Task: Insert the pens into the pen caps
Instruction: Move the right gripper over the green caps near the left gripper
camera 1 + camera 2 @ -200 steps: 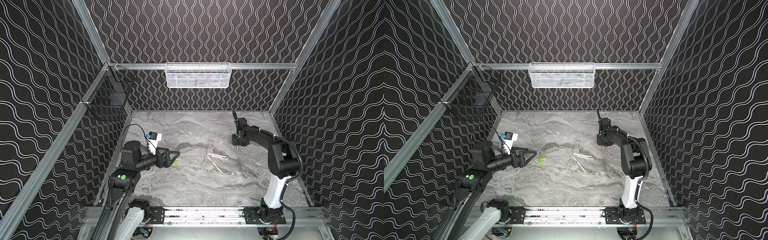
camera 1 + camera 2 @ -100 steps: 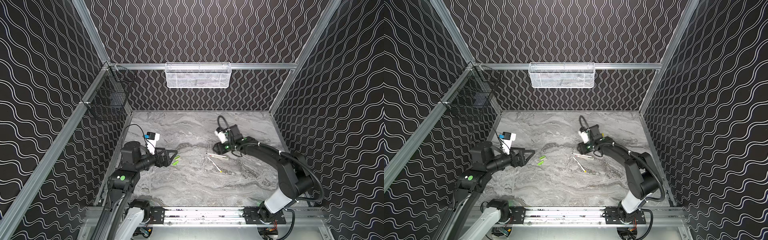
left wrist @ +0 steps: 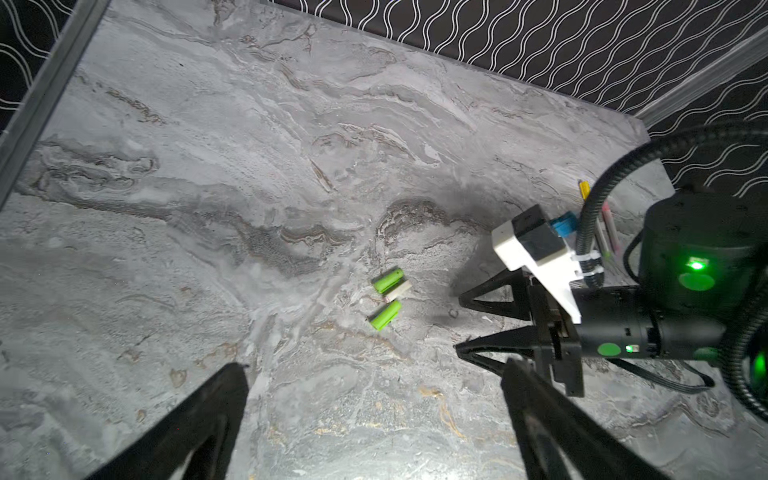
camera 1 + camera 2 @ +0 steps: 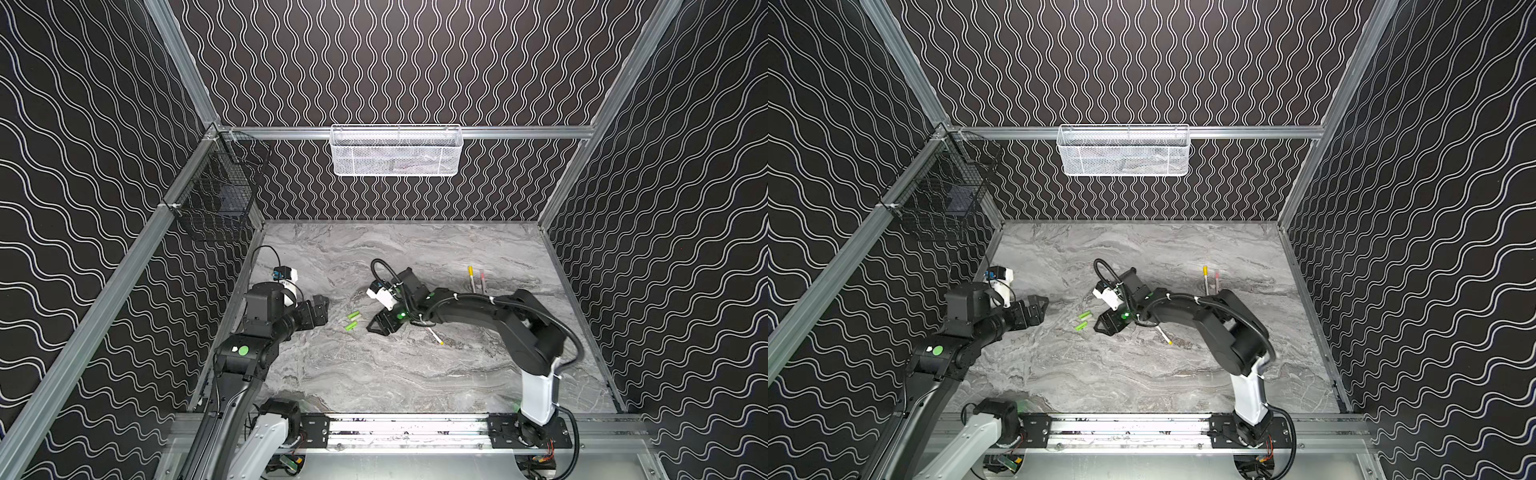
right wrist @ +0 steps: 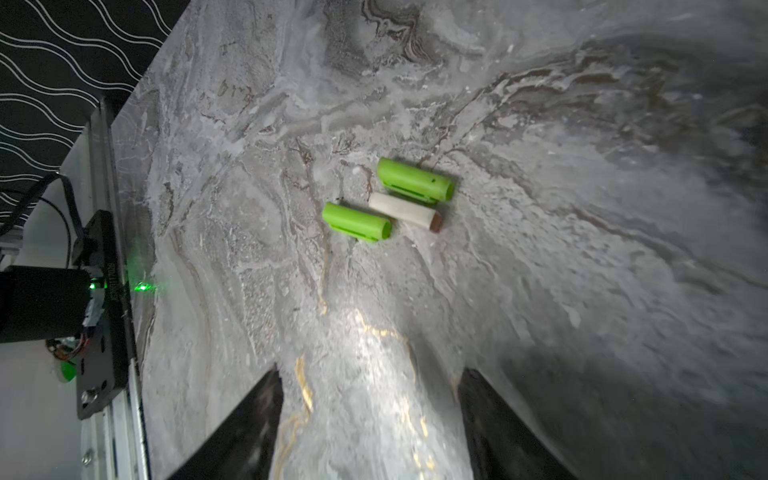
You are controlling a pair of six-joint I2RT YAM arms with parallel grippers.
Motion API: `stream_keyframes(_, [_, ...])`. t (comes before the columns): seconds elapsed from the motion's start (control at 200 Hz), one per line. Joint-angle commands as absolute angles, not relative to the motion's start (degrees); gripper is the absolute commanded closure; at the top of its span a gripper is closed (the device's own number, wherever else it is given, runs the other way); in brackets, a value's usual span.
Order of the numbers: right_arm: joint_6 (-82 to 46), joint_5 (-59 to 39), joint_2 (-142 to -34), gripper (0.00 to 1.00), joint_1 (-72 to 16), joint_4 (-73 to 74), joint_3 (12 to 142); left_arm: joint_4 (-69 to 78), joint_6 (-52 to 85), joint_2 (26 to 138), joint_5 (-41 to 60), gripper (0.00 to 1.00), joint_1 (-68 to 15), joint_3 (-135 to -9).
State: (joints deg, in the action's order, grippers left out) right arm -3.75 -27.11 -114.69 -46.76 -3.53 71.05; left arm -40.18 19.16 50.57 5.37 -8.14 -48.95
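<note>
Right wrist view: my right jaws stand apart and empty, low over the grey marbled surface (image 5: 249, 291). Just ahead lie two lime-green plastic pen caps (image 5: 414, 179), with a stubby off-white cap (image 5: 405, 212) against one of them. My left jaws are spread wide, empty, on the caps' other side.

In a top view, a thin white pen with a yellow end (image 4: 435, 336) lies partly under my right arm. A yellow-topped pen (image 4: 471, 279) and a pink-topped pen (image 4: 482, 280) lie side by side, well apart from the caps.

The white mesh basket (image 4: 395, 151) on the back rail holds something pale that I cannot make out. The black wire basket (image 4: 216, 195) on the left rail holds a dark object.
</note>
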Motion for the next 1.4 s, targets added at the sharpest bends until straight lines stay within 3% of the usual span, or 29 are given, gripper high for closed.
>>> stream_keyframes(0.0, [-6.8,-28.9,-117.0,0.3,-47.4,-0.7,73.1,-39.8,18.7,50.5,3.0,0.01,-8.0,-49.3])
stream_keyframes(0.691, [-8.3,-29.3,-127.1,0.29,-49.5,-2.7,83.5,-39.6,18.6,50.6,4.0,0.01,-7.5,-49.3])
stream_keyframes(1.391, [-5.1,-31.4,-127.9,0.3,-53.5,-5.6,86.1,-39.6,18.6,49.9,3.7,0.01,-7.3,-49.3])
